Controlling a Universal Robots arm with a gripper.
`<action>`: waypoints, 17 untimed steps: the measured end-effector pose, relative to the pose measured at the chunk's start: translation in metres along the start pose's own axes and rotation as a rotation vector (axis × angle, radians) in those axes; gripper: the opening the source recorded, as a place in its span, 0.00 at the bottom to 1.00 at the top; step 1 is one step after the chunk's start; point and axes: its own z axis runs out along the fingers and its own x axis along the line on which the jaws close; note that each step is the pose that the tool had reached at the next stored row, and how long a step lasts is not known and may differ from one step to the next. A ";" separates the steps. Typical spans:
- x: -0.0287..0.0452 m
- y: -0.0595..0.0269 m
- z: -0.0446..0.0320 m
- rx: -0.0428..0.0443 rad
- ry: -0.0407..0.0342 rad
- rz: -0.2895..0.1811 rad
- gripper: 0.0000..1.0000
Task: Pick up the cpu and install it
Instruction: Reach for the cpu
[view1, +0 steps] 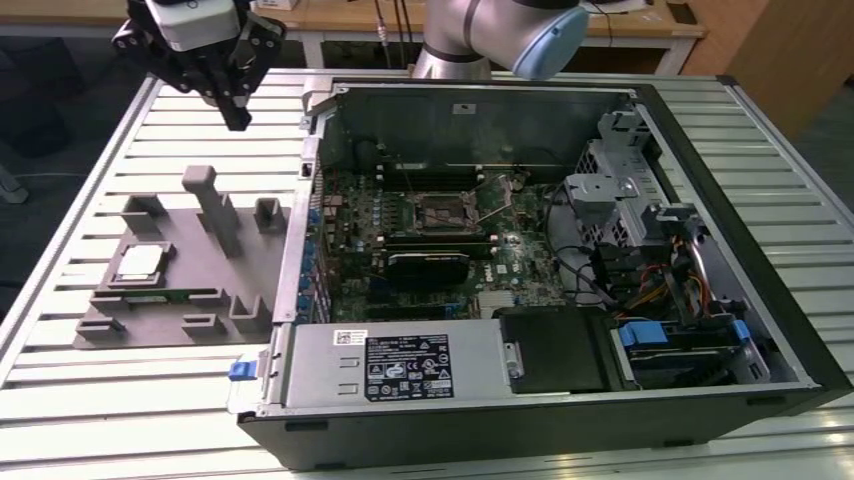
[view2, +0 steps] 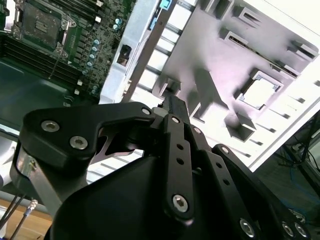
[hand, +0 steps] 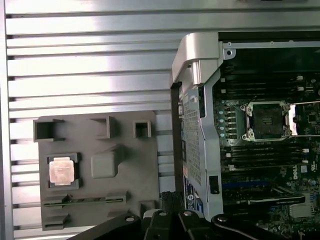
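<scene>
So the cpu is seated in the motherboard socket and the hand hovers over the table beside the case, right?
No. The cpu lies in the gray holder on the table; the first wrist view shows it there, with the socket empty. The hand hovers over the table beside the case.

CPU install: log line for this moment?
gripper shut, empty, above table | cpu in gray tray | socket empty
</scene>
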 end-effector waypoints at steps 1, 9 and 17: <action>0.0009 -0.0001 -0.0001 0.0000 0.0000 0.000 0.11; 0.0085 -0.0006 -0.0005 0.0001 0.0000 0.000 0.11; 0.0160 -0.0012 -0.0009 0.0000 -0.0002 0.000 0.11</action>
